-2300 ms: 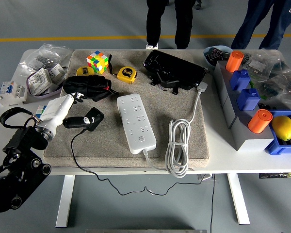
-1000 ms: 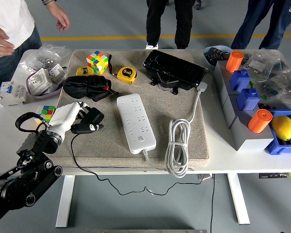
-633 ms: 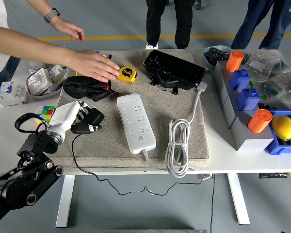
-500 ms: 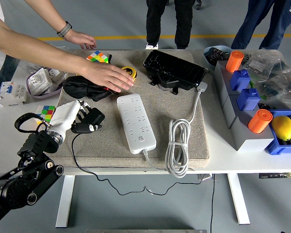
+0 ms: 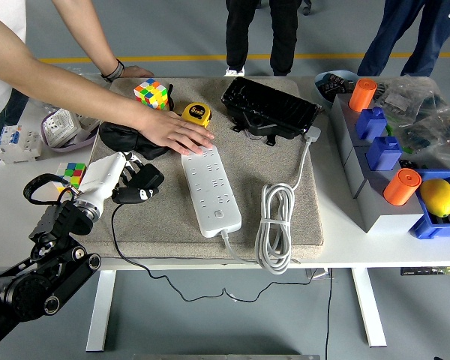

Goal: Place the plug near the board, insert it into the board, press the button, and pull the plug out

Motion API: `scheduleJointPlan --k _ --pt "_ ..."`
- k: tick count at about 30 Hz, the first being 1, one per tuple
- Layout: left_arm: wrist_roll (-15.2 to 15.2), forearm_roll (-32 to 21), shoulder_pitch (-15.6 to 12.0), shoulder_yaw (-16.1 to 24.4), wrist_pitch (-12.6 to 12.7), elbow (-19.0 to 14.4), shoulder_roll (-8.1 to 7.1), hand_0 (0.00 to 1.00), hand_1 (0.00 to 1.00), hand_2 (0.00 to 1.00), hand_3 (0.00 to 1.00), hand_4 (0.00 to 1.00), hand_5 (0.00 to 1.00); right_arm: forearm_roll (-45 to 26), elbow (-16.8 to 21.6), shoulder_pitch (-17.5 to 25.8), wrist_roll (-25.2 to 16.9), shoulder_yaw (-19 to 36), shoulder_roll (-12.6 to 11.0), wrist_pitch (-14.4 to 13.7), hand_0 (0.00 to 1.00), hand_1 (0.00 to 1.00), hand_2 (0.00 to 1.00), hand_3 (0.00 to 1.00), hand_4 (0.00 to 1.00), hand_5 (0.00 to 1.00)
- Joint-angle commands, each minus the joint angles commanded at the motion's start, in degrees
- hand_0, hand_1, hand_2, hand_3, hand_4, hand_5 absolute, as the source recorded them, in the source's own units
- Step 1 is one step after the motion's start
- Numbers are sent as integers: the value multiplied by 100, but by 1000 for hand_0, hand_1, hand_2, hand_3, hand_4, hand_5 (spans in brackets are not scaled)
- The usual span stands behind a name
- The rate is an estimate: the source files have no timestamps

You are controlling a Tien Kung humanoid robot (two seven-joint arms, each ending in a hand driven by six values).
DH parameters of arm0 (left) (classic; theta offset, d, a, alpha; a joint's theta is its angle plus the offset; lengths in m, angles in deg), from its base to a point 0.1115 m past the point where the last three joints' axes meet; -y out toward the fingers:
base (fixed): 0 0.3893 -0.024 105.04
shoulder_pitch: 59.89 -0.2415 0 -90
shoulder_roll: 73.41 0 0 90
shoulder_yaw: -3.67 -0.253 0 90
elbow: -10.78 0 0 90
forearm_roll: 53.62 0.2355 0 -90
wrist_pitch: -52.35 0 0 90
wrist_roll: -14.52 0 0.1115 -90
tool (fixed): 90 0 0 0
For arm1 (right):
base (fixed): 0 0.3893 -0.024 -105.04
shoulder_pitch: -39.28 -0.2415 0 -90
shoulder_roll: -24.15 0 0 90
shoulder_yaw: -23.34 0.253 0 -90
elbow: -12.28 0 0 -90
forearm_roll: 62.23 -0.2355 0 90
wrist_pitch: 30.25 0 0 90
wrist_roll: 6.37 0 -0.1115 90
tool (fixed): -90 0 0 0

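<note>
Head view shows the left robot hand [image 5: 132, 178] at the left side of the grey mat [image 5: 285, 161] on the white bench [image 5: 405, 247], its fingers curled around the black plug [image 5: 145, 182], whose thin black cable [image 5: 118, 240] runs off the near edge. Much of the plug is covered by the fingers, so its prongs cannot be made out. The white power strip [image 5: 208, 189] lies just right of the plug, apart from it. A person's hand [image 5: 177, 132] presses flat on the strip's far end, hiding those sockets and part of a black pouch [image 5: 124, 139]; the second hand [image 5: 135, 72] rests at the mat's far edge, beside a colour cube [image 5: 152, 94]. No right robot hand appears.
</note>
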Motion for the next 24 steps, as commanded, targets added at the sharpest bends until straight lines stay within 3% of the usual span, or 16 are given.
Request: scheduleJointPlan --k 6,11,15,24 --pt "431 -487 36 -117 43 -131 -115 241 352 366 534 810 2 0 -1 10 -11 19 -1 -5 604 634 625 543 923 426" --pt "917 -1142 206 -503 13 -377 -415 241 352 366 534 810 2 -2 1 -3 -22 3 -18 -8 604 634 625 543 923 426" --pt "1113 -1522 418 -894 16 -446 -558 242 345 362 532 811 3 -9 -2 7 -27 36 -23 -8 603 634 624 542 922 424" --pt "1463 -1804 778 -1487 -42 -354 -613 246 345 364 528 814 12 -24 6 18 -39 44 -38 1 605 633 623 544 919 419"
